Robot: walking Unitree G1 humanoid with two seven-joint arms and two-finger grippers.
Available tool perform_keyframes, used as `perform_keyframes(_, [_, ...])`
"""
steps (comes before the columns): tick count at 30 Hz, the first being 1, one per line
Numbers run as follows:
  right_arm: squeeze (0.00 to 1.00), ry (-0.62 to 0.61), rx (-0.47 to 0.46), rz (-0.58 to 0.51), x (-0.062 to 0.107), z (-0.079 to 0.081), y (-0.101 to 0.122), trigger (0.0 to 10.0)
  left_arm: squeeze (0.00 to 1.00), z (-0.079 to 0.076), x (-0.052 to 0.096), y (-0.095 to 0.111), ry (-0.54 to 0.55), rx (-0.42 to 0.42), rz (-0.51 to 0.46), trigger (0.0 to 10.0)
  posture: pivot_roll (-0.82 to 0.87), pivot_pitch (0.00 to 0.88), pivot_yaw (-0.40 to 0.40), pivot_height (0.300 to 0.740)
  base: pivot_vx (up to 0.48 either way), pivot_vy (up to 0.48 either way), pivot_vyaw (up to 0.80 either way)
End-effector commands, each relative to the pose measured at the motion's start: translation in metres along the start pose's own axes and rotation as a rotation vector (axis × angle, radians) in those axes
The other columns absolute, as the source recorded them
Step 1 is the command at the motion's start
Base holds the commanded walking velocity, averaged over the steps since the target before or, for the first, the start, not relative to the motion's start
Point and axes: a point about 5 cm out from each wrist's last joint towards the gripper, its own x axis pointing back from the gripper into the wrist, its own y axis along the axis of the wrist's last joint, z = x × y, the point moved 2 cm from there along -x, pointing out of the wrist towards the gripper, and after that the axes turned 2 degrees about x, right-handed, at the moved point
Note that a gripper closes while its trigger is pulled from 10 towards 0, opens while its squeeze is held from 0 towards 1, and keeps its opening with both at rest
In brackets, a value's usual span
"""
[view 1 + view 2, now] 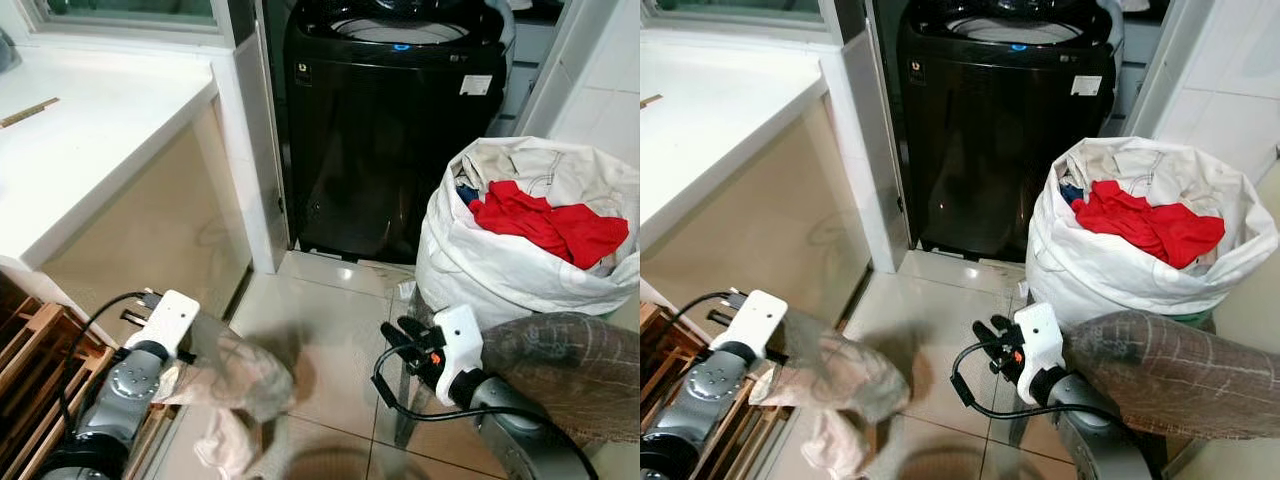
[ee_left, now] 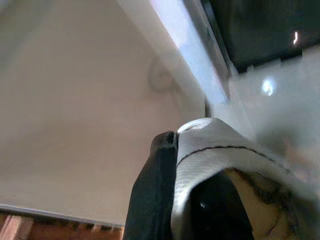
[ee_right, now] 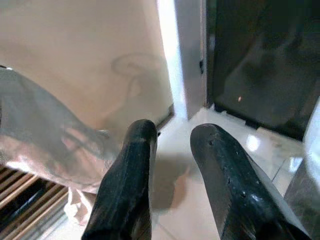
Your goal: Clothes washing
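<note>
- A tiled floor [image 1: 330,320] runs from the robot up to a black top-loading washing machine [image 1: 390,130] set in a narrow bay at the back; its lid is up and the pale drum rim shows on top.
- On the left a white tabletop [image 1: 100,130] juts out, its corner ending just short of the machine, with a white post [image 1: 250,170] and a beige panel [image 1: 150,240] beneath it.
- On the right a white laundry bag [image 1: 520,240] stands open beside the machine, a red garment [image 1: 550,222] lying on top of the pale clothes inside.
- Between the post and the bag a strip of bare tile leads straight to the machine's front.
- The left hand [image 1: 205,345] is low at the left, near wooden slats [image 1: 30,370], pinching a pale beige garment [image 1: 235,385]; in the left wrist view the cloth [image 2: 225,165] is folded over a black finger [image 2: 155,190]. The garment hangs down blurred over the tile, clear of the floor as far as I can tell.
- The right hand [image 1: 402,337] hovers over the open tile, just in front of the bag, its two fingers [image 3: 130,175] spread a little and holding nothing.
- A brown mesh-patterned cloth [image 1: 570,370] lies behind the right forearm below the bag.
</note>
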Motion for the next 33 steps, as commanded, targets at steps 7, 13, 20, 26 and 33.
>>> perform_keyframes(7, [0.00,-0.197,0.071,-0.226,0.008,-0.009,0.084,10.0,0.00,-0.013,0.004,0.137,-0.122,0.282,-0.385,10.0,-0.09,0.000,0.124,0.740,0.000,0.000,0.00])
perform_keyframes(13, [0.00,-0.252,0.102,-0.223,0.003,-0.001,0.088,10.0,0.00,-0.032,0.013,0.177,-0.104,0.382,-0.496,10.0,-0.11,0.000,0.142,0.740,0.000,0.000,0.00])
perform_keyframes(20, [0.00,-0.272,0.102,-0.154,0.002,0.005,0.077,10.0,0.00,-0.051,0.031,0.174,-0.203,0.318,-0.480,10.0,-0.09,0.000,0.112,0.740,0.000,0.000,0.00])
perform_keyframes(26, [0.00,-0.316,0.120,-0.106,0.000,-0.003,0.071,10.0,0.00,-0.055,0.032,0.170,-0.184,0.277,-0.453,10.0,-0.08,0.000,0.077,0.740,0.000,0.111,0.00])
perform_keyframes(33, [0.00,-0.325,0.094,-0.094,-0.005,-0.005,0.069,10.0,0.00,-0.057,0.035,0.172,-0.172,0.249,-0.449,10.0,-0.04,0.000,0.041,0.740,0.000,0.333,0.00])
